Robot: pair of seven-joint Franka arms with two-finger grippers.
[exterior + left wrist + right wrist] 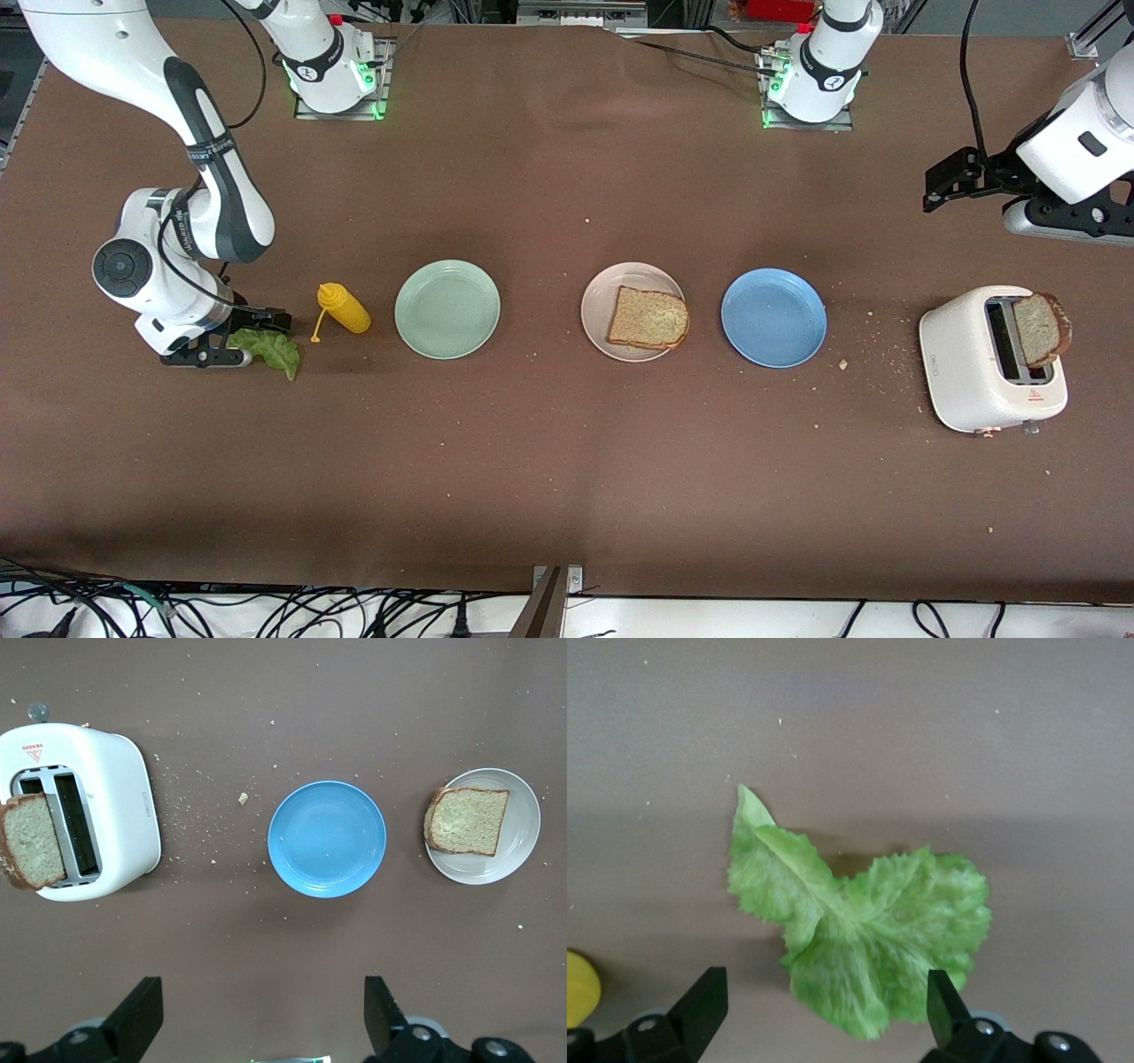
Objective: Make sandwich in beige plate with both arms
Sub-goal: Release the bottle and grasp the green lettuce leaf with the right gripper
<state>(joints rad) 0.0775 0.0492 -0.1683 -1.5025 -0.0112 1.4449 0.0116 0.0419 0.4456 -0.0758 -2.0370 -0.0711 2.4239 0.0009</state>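
Right hand (819, 1005) released over ruffled green lettuce leaf (855, 935); left hand (263, 1014) released, waiting; brown wholegrain bread slice (648, 318) on round beige plate (596, 306).

Legible markings are few. The white toaster (983, 359) bears a red warning triangle on its top face beside the slots, seen in the front view and the left wrist view; the small red print beneath the triangle cannot be read. A small dark mark on the toaster's side wall, possibly a brand, is illegible. The right arm (208, 168) carries white lettering along its black sleeve and band, too small to read. Each arm base (323, 66) shows a round dark emblem, not readable.
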